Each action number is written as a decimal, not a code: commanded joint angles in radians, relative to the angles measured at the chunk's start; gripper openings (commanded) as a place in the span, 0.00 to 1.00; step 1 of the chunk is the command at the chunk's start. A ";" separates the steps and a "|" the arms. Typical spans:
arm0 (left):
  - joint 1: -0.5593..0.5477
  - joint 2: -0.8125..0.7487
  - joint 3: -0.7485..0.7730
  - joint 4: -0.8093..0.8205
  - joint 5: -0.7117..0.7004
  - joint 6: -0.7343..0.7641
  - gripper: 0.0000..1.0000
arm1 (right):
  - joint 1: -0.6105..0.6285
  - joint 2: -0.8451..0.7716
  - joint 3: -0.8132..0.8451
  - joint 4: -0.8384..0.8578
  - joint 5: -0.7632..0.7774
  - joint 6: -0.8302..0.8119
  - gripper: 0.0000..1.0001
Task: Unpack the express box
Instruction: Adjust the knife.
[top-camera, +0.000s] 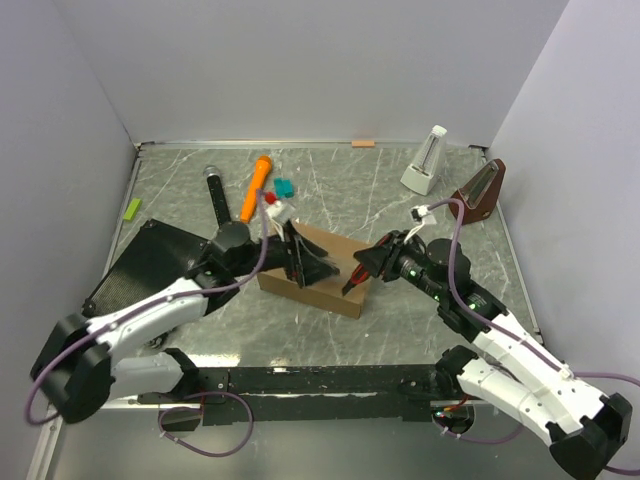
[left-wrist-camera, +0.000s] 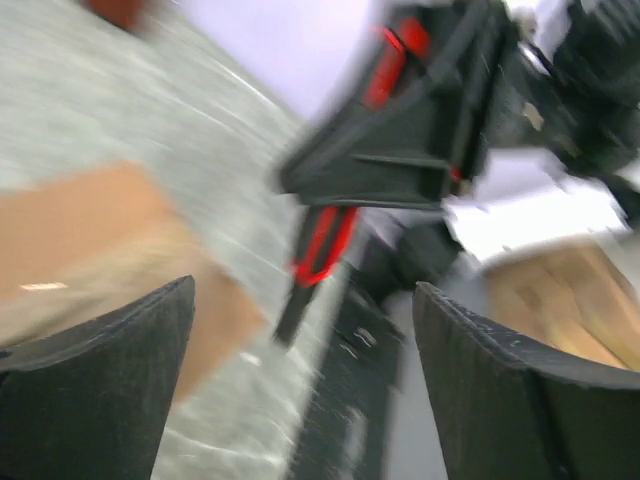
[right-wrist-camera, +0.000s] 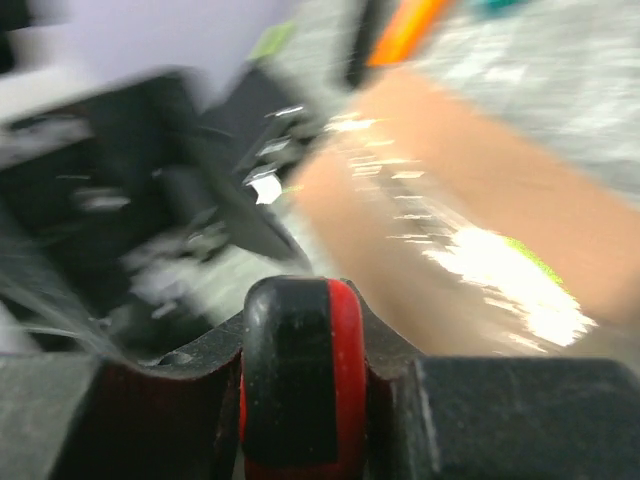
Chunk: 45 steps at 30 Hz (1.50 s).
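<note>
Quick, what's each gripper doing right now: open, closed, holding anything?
Left gripper: open, nothing held.
Right gripper: closed on a red-and-black tool.

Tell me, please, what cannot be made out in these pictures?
Box seam: top view, partly covered by the left gripper and right gripper.
Box detail: both wrist views, blurred by motion.
Tool's kind: right wrist view, cut off at the bottom edge; top view, too small.
</note>
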 joint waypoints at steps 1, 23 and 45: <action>0.060 -0.146 -0.011 -0.177 -0.392 0.129 0.95 | -0.002 0.000 0.120 -0.289 0.404 -0.069 0.00; 0.077 0.036 0.055 -0.678 -1.046 -0.037 0.85 | -0.006 0.510 0.289 -0.536 0.489 -0.197 0.00; 0.077 -0.134 -0.074 -0.720 -1.041 -0.113 0.81 | 0.009 0.718 0.353 -0.404 0.373 -0.236 0.00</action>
